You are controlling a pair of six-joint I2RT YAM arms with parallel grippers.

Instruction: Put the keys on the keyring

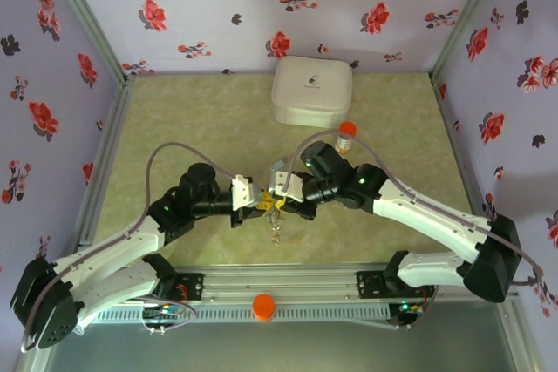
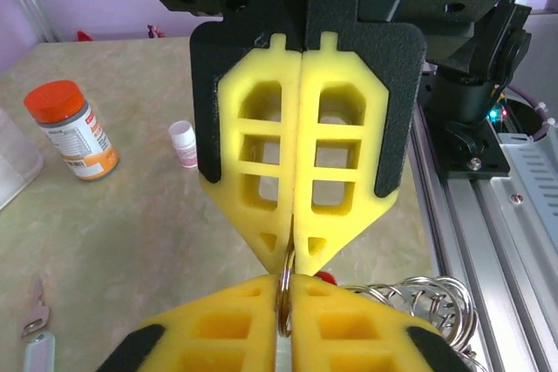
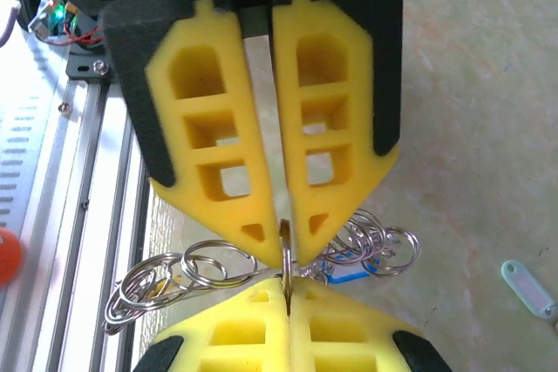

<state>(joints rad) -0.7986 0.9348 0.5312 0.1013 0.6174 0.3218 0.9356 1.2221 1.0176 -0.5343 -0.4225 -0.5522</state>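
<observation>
Both arms bend inward from the near edge of the counter (image 1: 174, 119), the left arm (image 1: 113, 246) and right arm (image 1: 427, 211) meeting tip to tip above its middle. There the left jaws and the right jaws are each pressed together on the thin keyring (image 2: 285, 283), held on edge between them with the keys (image 1: 275, 226) dangling just below. The left wrist view adds an orange-capped bottle (image 2: 74, 128), a small white-capped bottle (image 2: 183, 143) and a loose key (image 2: 35, 315) on the counter, while the right wrist view shows silvery rings (image 3: 196, 272) fanned to both sides of the keyring, a blue key (image 3: 349, 273) among them and a pale tag (image 3: 529, 285) lying apart.
</observation>
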